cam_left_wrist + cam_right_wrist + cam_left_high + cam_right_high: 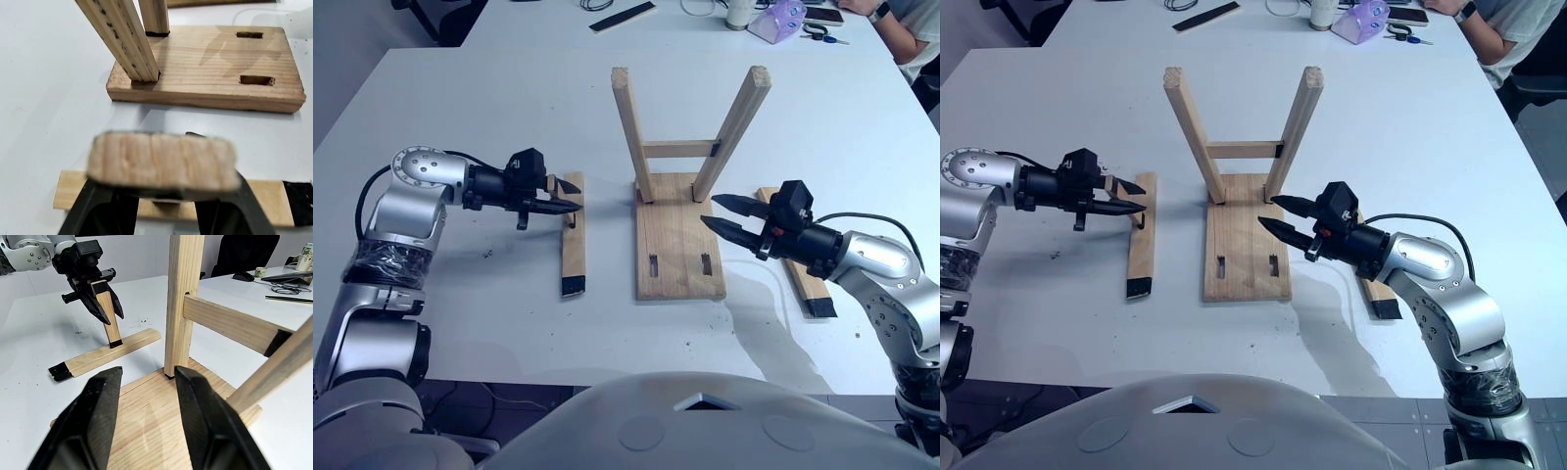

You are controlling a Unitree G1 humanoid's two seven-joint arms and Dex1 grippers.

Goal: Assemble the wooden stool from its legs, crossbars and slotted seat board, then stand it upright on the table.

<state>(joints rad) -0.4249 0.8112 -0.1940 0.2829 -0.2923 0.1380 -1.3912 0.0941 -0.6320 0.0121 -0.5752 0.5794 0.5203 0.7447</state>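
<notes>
Wooden seat board lies flat mid-worktop, with two legs standing in its far slots, joined by a crossbar. Toward the left edge, the left pincer is clamped on a short crossbar standing upright on a loose leg that lies flat. The right pincer hovers at the board's right side, fingers apart, near another flat leg.

Seat board lies flat, its two near slots empty. Two legs stand splayed in its far slots, joined by a crossbar. Third leg lies flat to the left with a short crossbar upright in it. Fourth leg lies flat to the right.
</notes>
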